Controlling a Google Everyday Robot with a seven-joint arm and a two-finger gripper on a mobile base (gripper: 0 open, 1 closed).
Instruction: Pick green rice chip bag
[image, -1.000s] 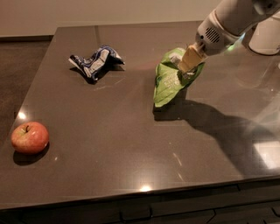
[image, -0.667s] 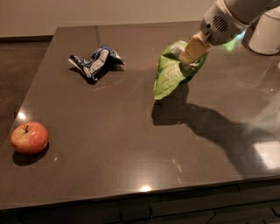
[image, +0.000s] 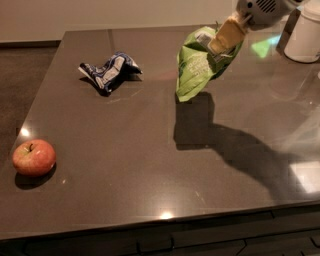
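Observation:
The green rice chip bag (image: 197, 67) is a light-green glossy pouch with a white label. It hangs in the air above the dark table, its lower corner clear of the surface, with its shadow below it. My gripper (image: 225, 39) comes in from the top right and is shut on the bag's upper edge with its tan fingers (image: 227, 34).
A wrinkly dark-blue-and-white bag (image: 110, 70) lies at the back left of the table (image: 125, 165). A red apple (image: 34, 157) sits near the front left edge. A white container (image: 305, 37) stands at the far right.
My gripper has risen with the green bag in it. The bag has left the table and now hangs above it.

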